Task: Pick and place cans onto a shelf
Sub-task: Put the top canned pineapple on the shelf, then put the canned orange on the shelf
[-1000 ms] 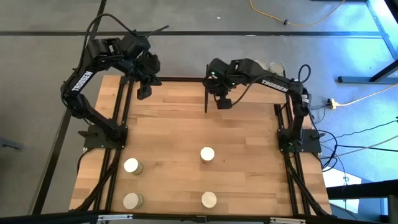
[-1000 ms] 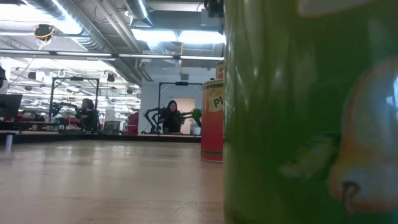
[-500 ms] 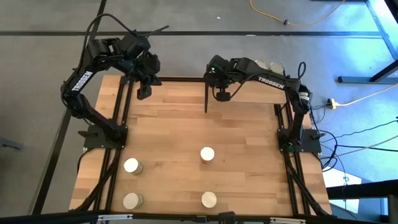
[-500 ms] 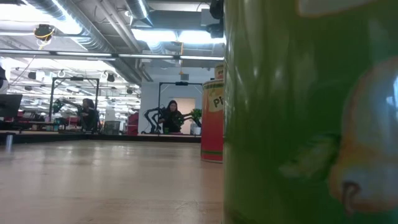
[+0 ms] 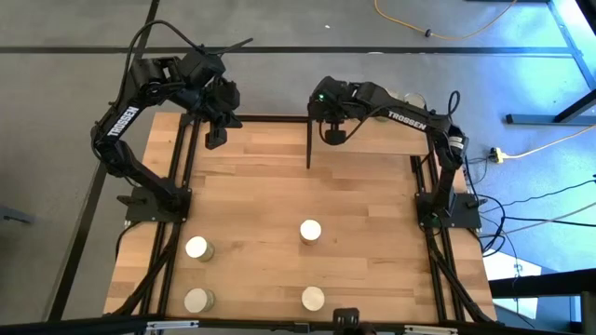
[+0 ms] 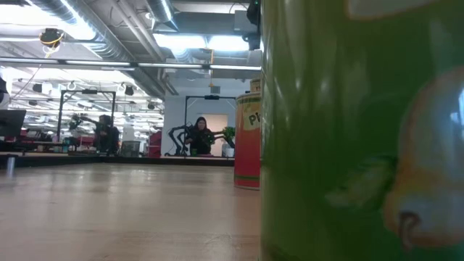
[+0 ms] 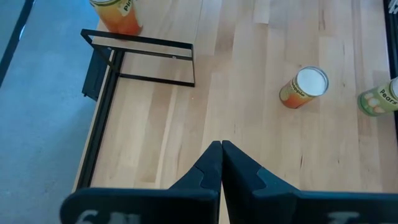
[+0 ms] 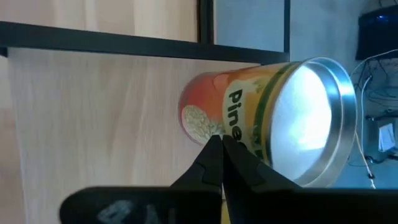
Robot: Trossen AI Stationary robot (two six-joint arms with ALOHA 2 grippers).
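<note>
**Four cans on the near half, both grippers closed and empty**

Four cans stand upright on the tabletop point(image 5: 372, 200): two by the near-left corner point(image 5: 196, 247) point(image 5: 197, 300), two around the middle of the near edge point(image 5: 310, 231) point(image 5: 313, 298). More cans point(image 5: 410, 100) sit on the shelf point(image 5: 372, 138) along the far edge. Right gripper point(image 5: 332, 135) hangs over the shelf's black panel end, fingers pressed together, an orange-red pineapple can point(image 8: 267, 121) upright just beyond them. Left gripper point(image 5: 214, 140) waits over the far-left corner, fingers also shut, holding nothing.
</note>
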